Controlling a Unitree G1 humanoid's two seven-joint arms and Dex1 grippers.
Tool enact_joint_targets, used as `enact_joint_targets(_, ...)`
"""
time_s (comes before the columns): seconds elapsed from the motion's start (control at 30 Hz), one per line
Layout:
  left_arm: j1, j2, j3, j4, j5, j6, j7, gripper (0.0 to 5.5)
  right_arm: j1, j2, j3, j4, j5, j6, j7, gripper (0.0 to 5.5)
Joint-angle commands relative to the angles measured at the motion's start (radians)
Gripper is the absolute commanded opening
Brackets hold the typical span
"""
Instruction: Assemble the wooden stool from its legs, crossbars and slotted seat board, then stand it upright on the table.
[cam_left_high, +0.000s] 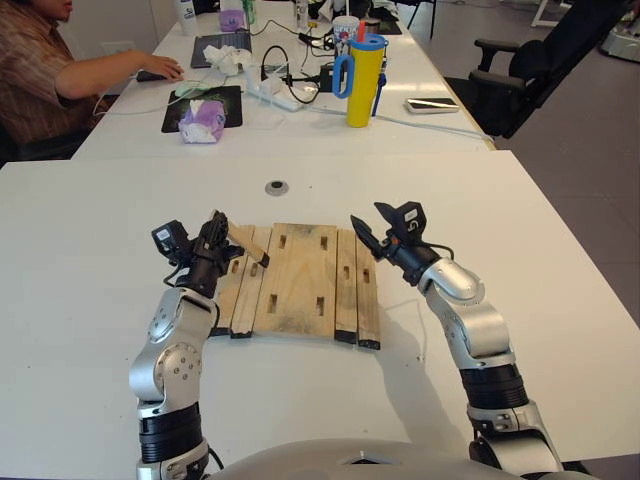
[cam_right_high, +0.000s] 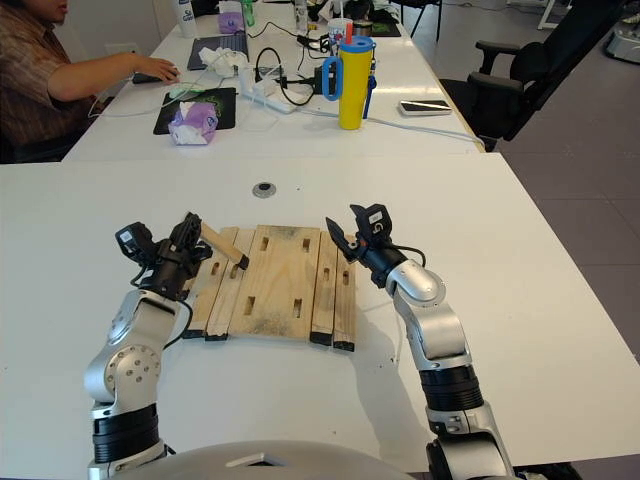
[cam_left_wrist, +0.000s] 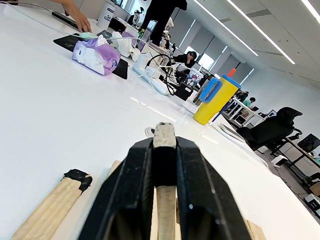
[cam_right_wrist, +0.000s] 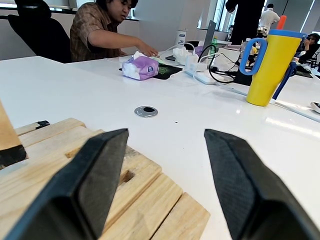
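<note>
The slotted seat board (cam_left_high: 300, 278) lies flat on the white table (cam_left_high: 90, 300), with wooden bars (cam_left_high: 234, 292) along its left side and more bars (cam_left_high: 357, 290) along its right. My left gripper (cam_left_high: 222, 232) hovers over the left bars, shut on a short wooden leg (cam_left_high: 247, 246) with a black tip; the same leg (cam_left_wrist: 165, 150) sits clamped between its fingers. My right gripper (cam_left_high: 367, 216) stands open well above the table, by the right-hand bars, nothing between its fingers (cam_right_wrist: 75, 200). The seat board (cam_right_wrist: 60, 160) lies to the left of it.
A round cable grommet (cam_left_high: 277, 188) sits in the table beyond the board. The adjoining desk holds a yellow tumbler (cam_left_high: 364, 80), a purple tissue pack (cam_left_high: 203, 122), a phone (cam_left_high: 432, 105) and cables. A person sits at far left. An office chair (cam_left_high: 540, 70) stands far right.
</note>
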Motion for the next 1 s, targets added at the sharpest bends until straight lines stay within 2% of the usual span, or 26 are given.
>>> enact_joint_targets(0.03, 0.023, 0.016, -0.003, -0.030, 0.022, -0.015, -0.012, 0.44, 0.003, 0.003, 0.001, 0.011, -0.005, 0.011, -0.007, 2.81)
enact_joint_targets(0.5, 0.012, 0.034, -0.018, 0.016, 0.080, -0.061, -0.051, 0.44, 0.008, 0.009, 0.008, 0.008, -0.006, 0.017, -0.009, 2.81)
enact_joint_targets(1.0, 0.052, 0.043, -0.049, 0.019, 0.162, -0.047, -0.019, 0.44, 0.024, 0.015, 0.019, -0.006, -0.009, 0.028, -0.017, 2.81)
